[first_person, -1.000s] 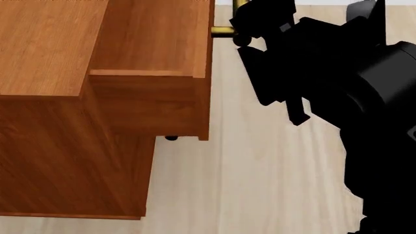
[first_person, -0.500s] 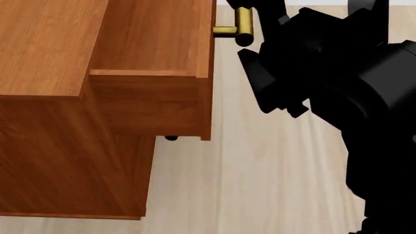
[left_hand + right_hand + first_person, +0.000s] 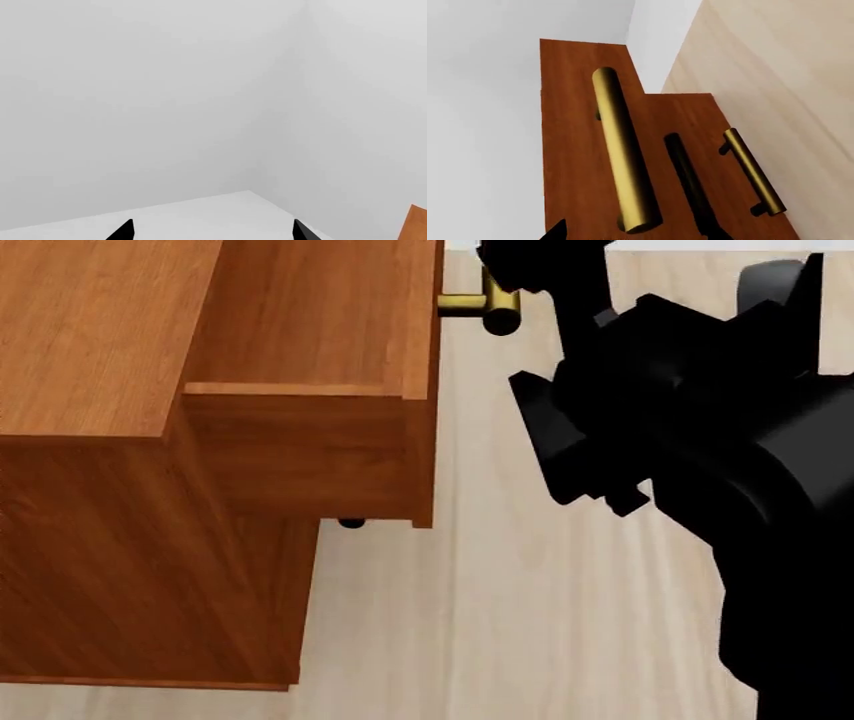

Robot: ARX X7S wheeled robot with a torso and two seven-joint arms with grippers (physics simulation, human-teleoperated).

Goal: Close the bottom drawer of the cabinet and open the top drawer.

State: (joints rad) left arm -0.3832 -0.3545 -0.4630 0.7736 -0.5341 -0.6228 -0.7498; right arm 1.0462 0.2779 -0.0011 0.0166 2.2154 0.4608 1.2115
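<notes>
In the head view the reddish-brown cabinet (image 3: pixel 94 350) fills the left. Its top drawer (image 3: pixel 314 360) stands pulled partly out, and its brass bar handle (image 3: pixel 481 306) sticks out at the front. My right gripper (image 3: pixel 514 270) is at that handle. In the right wrist view the handle (image 3: pixel 620 155) runs between my two fingertips (image 3: pixel 554 231), which stand wide apart and open around its end. The middle drawer's handle (image 3: pixel 750 172) lies beyond, set further back. The bottom drawer is hidden. My left gripper (image 3: pixel 213 232) is open and empty, facing a white wall.
Pale wood floor (image 3: pixel 534 620) lies in front of the cabinet. My black right arm (image 3: pixel 747 470) fills the right side of the head view. A small dark knob (image 3: pixel 351 523) shows under the open drawer. A brown corner (image 3: pixel 417 222) edges the left wrist view.
The top drawer's front has slid slightly further out. My right forearm has shifted right and down, while the gripper stays at the handle.
</notes>
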